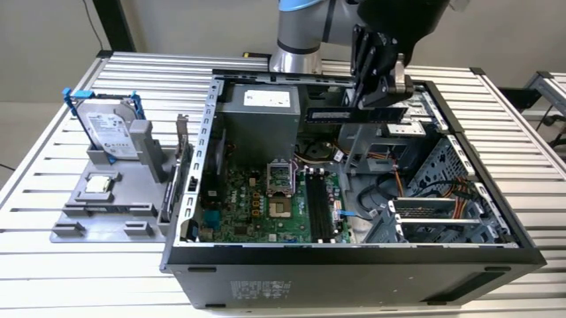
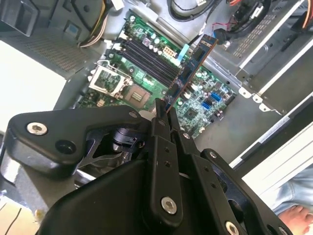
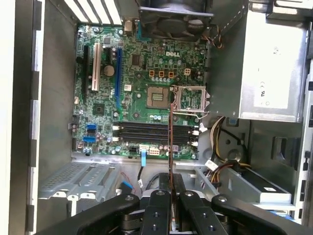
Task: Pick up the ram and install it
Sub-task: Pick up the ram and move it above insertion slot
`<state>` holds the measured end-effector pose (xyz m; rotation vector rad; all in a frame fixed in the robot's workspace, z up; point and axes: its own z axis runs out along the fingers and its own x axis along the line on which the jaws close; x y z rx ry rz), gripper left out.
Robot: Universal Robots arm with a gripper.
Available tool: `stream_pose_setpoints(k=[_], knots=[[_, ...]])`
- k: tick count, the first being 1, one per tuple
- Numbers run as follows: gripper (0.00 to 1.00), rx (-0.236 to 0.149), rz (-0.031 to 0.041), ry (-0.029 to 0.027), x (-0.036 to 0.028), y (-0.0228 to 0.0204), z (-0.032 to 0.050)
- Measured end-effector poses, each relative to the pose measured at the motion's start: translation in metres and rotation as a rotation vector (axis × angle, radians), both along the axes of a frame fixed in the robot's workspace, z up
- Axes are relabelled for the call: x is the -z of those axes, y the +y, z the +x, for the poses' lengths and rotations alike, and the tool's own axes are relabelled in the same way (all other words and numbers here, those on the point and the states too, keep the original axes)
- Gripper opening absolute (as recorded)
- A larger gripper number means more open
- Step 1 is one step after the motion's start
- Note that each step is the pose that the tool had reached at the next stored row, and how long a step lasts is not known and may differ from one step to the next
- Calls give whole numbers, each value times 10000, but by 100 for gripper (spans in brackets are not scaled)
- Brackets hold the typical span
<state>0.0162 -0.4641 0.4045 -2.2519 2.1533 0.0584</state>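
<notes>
To the exterior view's left of the open computer case, a hard drive stands upright on a grey fixture. Inside the case the green motherboard lies flat with its black slots. Above the case's far side, the gripper is clamped on the middle of the ram, held level and on edge, apart from those slots.

Memory slots lie open from above, with drive cage and loose cables crowding one side
</notes>
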Motion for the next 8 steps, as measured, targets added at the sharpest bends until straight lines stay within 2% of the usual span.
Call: stream_pose_setpoints(k=[2,5,8], knots=[[0,-36,1,0,2,42,0],[0,-41,2,4,3,132,0],[0,-35,1,5,3,156,0]])
